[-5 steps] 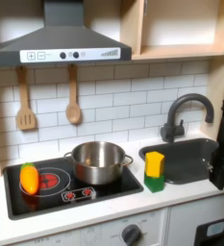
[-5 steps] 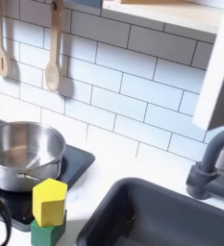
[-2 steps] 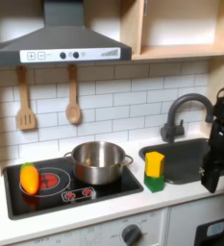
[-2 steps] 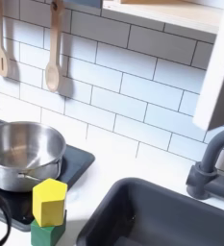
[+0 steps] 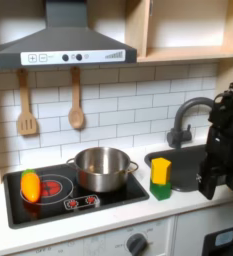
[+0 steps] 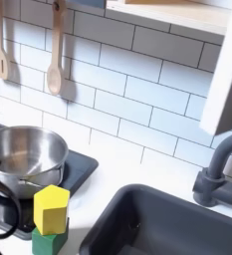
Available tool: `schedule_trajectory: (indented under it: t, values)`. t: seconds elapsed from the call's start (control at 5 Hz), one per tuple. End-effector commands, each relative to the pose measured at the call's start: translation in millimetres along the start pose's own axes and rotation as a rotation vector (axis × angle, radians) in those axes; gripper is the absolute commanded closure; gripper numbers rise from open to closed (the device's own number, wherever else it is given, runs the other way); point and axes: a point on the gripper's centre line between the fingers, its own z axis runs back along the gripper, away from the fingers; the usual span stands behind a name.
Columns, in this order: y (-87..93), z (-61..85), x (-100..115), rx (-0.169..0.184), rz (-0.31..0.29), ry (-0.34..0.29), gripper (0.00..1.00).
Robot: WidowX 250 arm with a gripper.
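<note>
Here, hand (image 5: 206,186) above sink (image 5: 184,158) edge — grip unclear, yellow block (image 5: 161,170) near, well apart.

Yellow block (image 5: 161,169) sits upright on a green block (image 5: 161,189), stacked on the white counter between the stove's right edge and the sink's left rim in the first exterior view. In the second exterior view the yellow block (image 6: 51,209) shows a pentagon-like top face, and the green block (image 6: 48,242) under it is partly cropped at the bottom. Both touching each other, stack upright, free-standing.
</note>
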Motion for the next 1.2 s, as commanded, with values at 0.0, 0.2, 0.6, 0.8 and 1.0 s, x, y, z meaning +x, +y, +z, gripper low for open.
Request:
schedule_trajectory:
  t: [0.0, 0.2, 0.6, 0.8, 1.0]
  values:
    - [4.8, -10.5, 23.1, 0.008, 0.011, -0.008, 0.00]
    - [4.1, -15.0, 34.7, 0.003, 0.012, -0.008, 0.00]
    - [0.1, -11.1, 70.6, 0.005, 0.024, -0.035, 0.00]
    - [0.6, -12.6, 88.0, -0.002, 0.044, -0.045, 0.00]
    - [0.4, -16.0, 100.5, 0.009, 0.053, -0.041, 0.00]
